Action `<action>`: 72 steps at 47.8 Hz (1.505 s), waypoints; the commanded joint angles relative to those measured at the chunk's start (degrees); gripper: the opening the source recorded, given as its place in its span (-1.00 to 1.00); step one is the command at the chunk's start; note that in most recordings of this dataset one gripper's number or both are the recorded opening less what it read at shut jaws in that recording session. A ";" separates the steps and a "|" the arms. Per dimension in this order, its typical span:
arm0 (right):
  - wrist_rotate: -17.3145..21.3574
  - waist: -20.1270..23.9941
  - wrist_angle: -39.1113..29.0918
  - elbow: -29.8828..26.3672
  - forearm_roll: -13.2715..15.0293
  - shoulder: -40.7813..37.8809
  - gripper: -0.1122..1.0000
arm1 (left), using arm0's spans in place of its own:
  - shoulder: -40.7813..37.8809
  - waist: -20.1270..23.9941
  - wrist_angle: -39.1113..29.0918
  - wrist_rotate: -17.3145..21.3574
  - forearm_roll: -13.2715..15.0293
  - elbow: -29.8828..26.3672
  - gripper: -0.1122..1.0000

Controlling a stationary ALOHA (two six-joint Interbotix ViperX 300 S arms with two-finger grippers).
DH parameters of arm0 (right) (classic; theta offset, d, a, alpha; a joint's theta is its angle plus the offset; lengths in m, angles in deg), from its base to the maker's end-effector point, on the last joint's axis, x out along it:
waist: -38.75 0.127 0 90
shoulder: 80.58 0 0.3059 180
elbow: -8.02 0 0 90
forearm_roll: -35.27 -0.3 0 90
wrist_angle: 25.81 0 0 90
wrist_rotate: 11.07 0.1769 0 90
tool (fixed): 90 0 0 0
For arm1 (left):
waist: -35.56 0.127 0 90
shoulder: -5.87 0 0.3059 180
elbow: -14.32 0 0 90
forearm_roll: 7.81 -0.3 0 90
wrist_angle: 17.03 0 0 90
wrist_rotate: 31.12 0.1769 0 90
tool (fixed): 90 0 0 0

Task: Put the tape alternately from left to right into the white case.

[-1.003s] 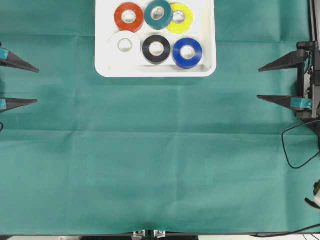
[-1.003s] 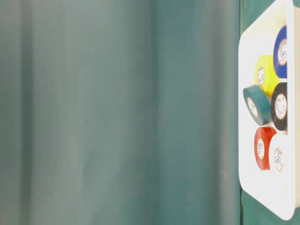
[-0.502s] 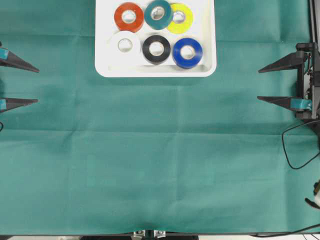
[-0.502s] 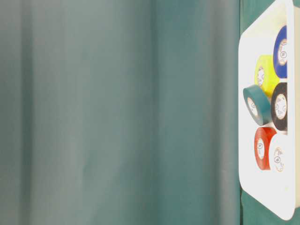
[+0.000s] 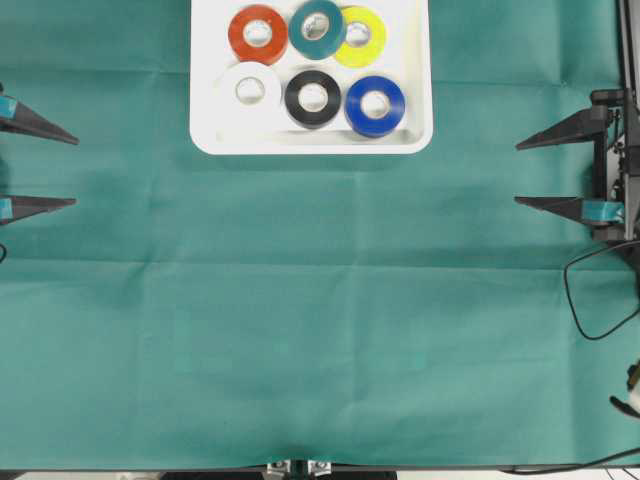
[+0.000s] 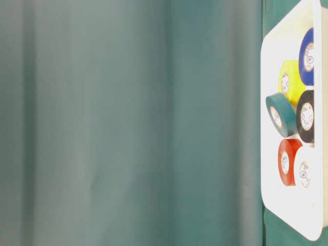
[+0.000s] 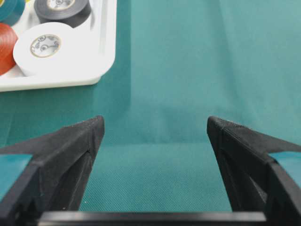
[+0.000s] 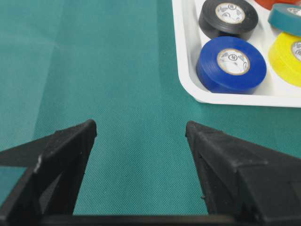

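While grippers gape, tape (image 5: 313, 97) in white case (image 5: 205, 138)

The overhead view looks straight down on the bench (image 5: 320, 330). The table-level view sits low and sideways. All four views share the white case (image 5: 205, 130), upper middle overhead.

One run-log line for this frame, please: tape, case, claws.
tape: all six rolls in case | teal roll leaning on neighbours | left claw: open, empty, at table edge | right claw: open, empty, at table edge
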 commanded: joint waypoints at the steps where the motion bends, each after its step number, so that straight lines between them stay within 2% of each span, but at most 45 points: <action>1: 0.00 -0.09 0.44 -0.79 -0.09 -0.53 0.70 | -0.53 0.26 0.44 0.00 0.09 -0.88 0.54; 72: -0.09 -0.09 0.62 -1.58 0.09 -0.79 0.70 | -0.97 0.35 0.35 -0.09 0.09 -1.14 0.54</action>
